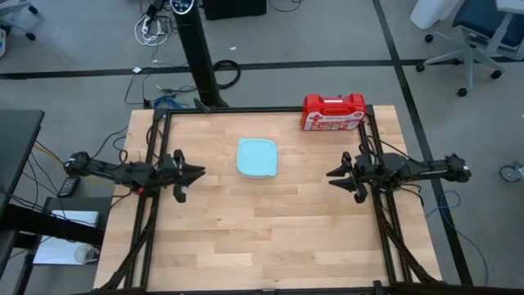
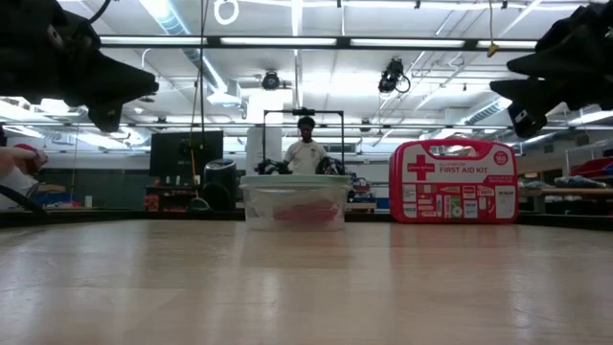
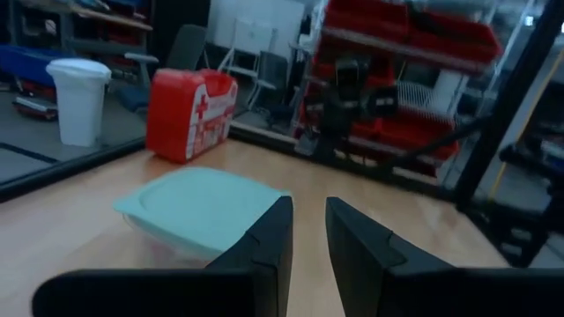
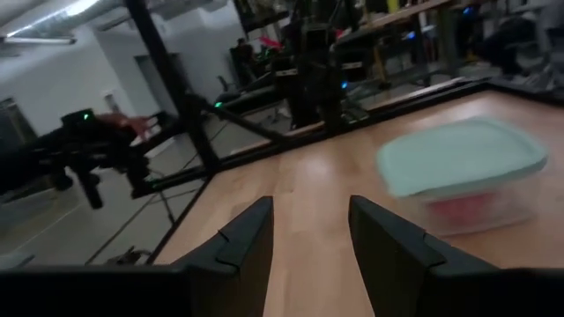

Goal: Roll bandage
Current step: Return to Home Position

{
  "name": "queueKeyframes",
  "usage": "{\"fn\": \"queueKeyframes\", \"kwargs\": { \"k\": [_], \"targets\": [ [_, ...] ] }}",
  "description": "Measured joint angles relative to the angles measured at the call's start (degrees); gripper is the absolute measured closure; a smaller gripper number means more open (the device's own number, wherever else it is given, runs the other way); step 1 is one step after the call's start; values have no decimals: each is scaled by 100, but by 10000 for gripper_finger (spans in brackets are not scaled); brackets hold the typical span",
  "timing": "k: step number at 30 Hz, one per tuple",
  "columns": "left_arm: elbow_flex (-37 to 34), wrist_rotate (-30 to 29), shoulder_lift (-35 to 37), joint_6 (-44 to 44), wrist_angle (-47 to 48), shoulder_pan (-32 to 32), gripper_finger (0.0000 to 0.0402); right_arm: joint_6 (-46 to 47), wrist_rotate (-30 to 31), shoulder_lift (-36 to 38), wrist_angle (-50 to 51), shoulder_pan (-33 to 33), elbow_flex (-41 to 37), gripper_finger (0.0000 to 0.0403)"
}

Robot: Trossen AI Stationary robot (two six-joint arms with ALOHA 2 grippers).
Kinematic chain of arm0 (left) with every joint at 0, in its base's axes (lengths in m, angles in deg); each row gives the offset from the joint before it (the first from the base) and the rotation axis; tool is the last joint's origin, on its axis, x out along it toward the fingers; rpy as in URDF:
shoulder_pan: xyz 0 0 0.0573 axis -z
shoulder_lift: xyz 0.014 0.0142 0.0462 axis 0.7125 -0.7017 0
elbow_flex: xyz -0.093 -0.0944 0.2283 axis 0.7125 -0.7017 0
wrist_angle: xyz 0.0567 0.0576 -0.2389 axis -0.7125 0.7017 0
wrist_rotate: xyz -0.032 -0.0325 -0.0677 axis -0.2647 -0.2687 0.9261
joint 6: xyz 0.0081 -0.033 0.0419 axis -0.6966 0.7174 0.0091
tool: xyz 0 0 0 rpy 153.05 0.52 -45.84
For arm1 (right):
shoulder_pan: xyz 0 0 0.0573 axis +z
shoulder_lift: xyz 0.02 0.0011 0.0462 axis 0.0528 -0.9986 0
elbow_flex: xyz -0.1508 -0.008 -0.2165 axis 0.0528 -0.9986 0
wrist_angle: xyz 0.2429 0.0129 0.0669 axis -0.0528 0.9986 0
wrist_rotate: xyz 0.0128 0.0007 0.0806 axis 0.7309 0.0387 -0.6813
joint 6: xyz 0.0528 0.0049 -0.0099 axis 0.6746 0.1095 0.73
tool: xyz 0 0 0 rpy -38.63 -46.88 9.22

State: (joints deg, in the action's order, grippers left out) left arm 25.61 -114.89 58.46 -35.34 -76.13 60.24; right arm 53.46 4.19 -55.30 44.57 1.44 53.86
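Left gripper [image 1: 196,173]: raised off the table [image 1: 270,238], level, tips aimed across at the other arm. Fingers [image 3: 264,242] parted by a narrow gap, nothing between them, released.

Right gripper [image 1: 334,175]: raised too, level, tips aimed back at the left one. Fingers [image 4: 247,238] apart with a wider gap, holding nothing.

Container [image 2: 259,206]: between the two grippers, straight ahead of both sets of tips, nearer the left gripper than the right and a bit toward the far edge from the line joining them. Clear of both, no contact. Pale blue lid [image 1: 257,157] seated on top, flat.

Bandage [image 2: 302,213]: inside the container, visible as a red mass through the clear wall, low against the bottom. Same red patch under the lid from the right wrist view [image 4: 467,210]. Shape not readable through the wall, so rolled or loose: cannot tell. Well apart from both grippers.

First-aid case [image 1: 333,112]: upright at the far table edge, off to the side of the right gripper, near it but not touching. Well apart from the left gripper, beyond the container.

Person [image 2: 306,149] standing in the room beyond the table, in line with the container in the low view.
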Motion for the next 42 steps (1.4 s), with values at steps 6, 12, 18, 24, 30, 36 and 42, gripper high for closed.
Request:
{"fn": "queueKeyframes", "kwargs": {
  "k": [6, 12, 18, 24, 30, 36, 42],
  "targets": [
    [0, -1, 140, 0, -32, -166, 325, 0, 2, -16, -169, -162, 0, 251],
    [0, -1, 142, 0, -10, -172, 325, 0, 1, -89, 16, -164, 0, 251],
    [0, -2, 145, 0, -10, -172, 325, 0, -4, -526, 28, -168, 0, 250],
    [0, -2, 142, 0, -10, -172, 325, 0, -7, -1260, 31, -168, 0, 251],
    [0, -3, 142, 0, -8, -172, 325, 0, -7, -2194, 34, -149, 0, 250],
    [0, -5, 142, 0, -8, -171, 325, 0, -9, -3049, 41, -147, -2, 251],
    [0, -6, 142, 0, -8, -170, 325, 0, -7, -3485, -20, -147, -2, 251]
  ]
}}
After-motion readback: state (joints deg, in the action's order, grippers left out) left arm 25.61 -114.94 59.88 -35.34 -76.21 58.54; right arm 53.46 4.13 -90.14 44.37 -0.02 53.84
